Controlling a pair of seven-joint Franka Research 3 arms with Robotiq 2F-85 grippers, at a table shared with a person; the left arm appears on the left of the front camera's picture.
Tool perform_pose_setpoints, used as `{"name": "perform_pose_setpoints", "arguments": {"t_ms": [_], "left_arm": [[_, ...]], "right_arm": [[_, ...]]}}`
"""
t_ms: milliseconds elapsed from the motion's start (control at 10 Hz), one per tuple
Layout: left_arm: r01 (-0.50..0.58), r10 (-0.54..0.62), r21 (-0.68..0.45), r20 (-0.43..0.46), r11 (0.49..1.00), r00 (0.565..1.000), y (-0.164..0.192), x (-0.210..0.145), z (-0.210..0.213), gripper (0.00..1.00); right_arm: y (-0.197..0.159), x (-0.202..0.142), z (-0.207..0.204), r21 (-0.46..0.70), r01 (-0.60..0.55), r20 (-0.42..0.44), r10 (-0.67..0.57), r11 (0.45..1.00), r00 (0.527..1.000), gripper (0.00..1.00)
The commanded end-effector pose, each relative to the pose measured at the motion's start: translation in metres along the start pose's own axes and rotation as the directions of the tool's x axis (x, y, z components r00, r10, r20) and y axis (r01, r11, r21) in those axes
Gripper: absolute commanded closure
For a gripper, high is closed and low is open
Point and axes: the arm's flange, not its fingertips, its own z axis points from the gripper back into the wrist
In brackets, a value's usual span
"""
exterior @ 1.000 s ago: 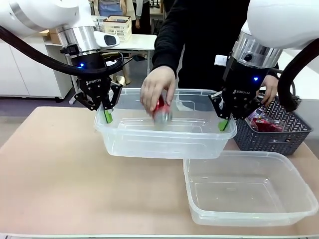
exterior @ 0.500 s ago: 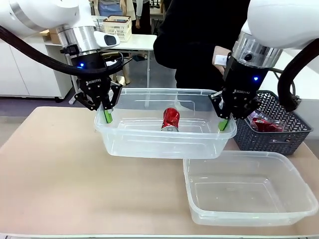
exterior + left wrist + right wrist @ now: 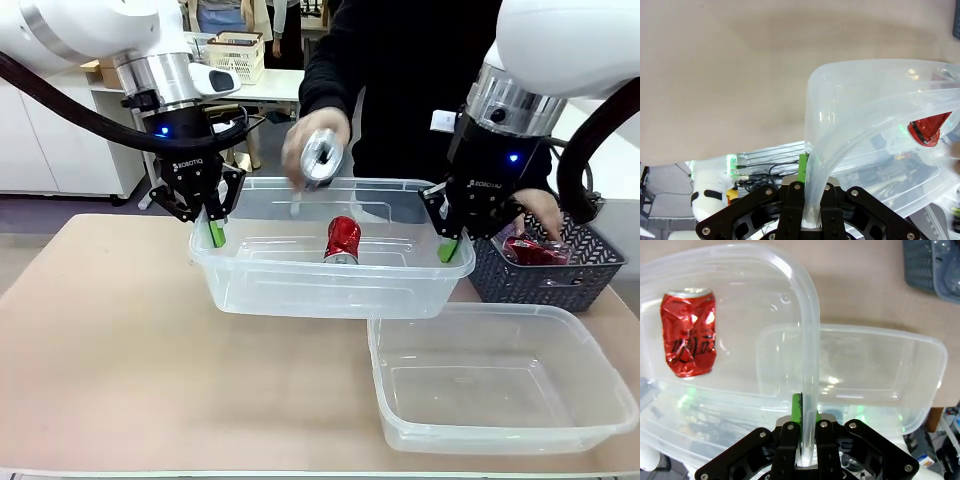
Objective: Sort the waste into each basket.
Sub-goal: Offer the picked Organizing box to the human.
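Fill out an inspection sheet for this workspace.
Surface: tan table, nothing spilled.
Job's things: far tub holds a red can; a person's hand holds a silver can above it; near tub empty.
Clutter: dark grey basket with red items, person's other hand in it.
Grippers: left gripper and right gripper shut on the far tub's end rims.
Cables: black cable looping off each arm.
Surroundings: cream basket on a white table behind.

Two clear tubs are being counted, the far tub [image 3: 300, 290] and the near tub [image 3: 500, 432], with one dark grey basket [image 3: 545, 282] beside them. Two cans are being tallied in plain sight: one red can [image 3: 342, 240], one silver can [image 3: 318, 158].
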Motion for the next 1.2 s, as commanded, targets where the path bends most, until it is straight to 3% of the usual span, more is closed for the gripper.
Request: {"name": "perform_pose_setpoints", "arguments": {"t_ms": [0,1100], "left_arm": [[0.013,-0.013,-0.015,-0.002,1.000,1.000,-0.0003,-0.0037,0.0053,0.96],[0.013,-0.013,-0.015,-0.002,1.000,1.000,-0.0003,-0.0037,0.0053,0.96]], "right_arm": [[-0.0004,0.0016,0.0013,-0.011,-0.015,-0.003,0.015,1.000,1.000,0.96],[-0.0004,0.0016,0.0013,-0.011,-0.015,-0.003,0.015,1.000,1.000,0.96]]}}
